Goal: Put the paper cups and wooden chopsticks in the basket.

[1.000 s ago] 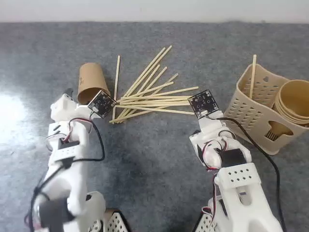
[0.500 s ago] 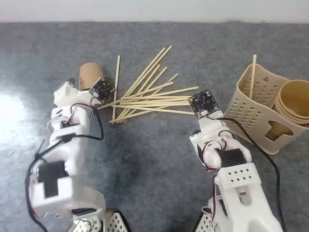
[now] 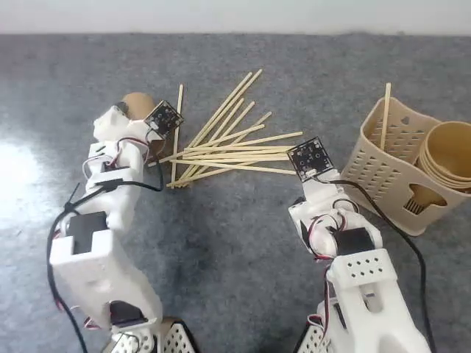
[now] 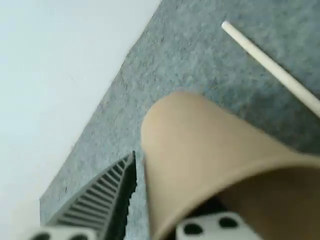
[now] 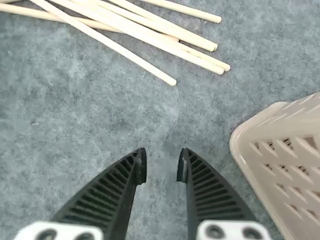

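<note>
A brown paper cup lies on its side at the far left, partly under my left gripper. In the left wrist view the cup covers one jaw. The other finger stands just beside its wall with a thin gap, and this gripper is nearly shut. Several wooden chopsticks lie fanned out mid-table. My right gripper hovers open over bare mat, near the chopstick ends and the basket's corner. The beige basket at the right holds stacked cups and one upright chopstick.
Grey mat covers the table, with free room in front of the chopsticks and between the two arms. A pale wall runs along the far edge. One chopstick lies just beyond the cup in the left wrist view.
My left arm has moved forward over the cup, and the cup has shifted a little toward the far edge. The right arm and the chopsticks have stayed still.
</note>
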Available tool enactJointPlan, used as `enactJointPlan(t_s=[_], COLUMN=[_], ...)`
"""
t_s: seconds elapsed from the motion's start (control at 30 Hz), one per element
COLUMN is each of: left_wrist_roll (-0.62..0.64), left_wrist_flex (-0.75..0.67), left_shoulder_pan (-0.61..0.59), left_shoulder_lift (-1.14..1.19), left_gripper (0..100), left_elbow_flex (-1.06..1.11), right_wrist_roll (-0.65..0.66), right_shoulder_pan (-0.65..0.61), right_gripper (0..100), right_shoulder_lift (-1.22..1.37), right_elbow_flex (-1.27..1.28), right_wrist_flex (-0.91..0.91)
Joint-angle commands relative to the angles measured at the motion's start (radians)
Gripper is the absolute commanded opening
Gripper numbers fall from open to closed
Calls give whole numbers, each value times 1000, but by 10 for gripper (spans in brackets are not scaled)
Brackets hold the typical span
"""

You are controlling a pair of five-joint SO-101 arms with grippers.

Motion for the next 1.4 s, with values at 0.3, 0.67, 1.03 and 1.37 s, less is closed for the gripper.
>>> enactJointPlan(t_s=[0.3, 0.67, 1.03, 1.37], left_wrist_roll=[166, 238, 321, 302], left_wrist_flex=[100, 1263, 2039, 2107], left_shoulder_pan=[20, 123, 241, 385], left_shoulder_lift=[-262, -609, -330, -196], left_gripper=[9, 9, 9, 9], left_elbow_flex=[-51, -510, -967, -912], right_wrist_roll=[-2, -3, -3, -17], right_shoulder_pan=[-1, -1, 1, 94], right_gripper=[112, 111, 111, 111], right_shoulder_lift=[-5, 93, 104, 104], right_elbow_flex=[35, 5, -2, 2], right_wrist_flex=[-96, -111, -107, -157])
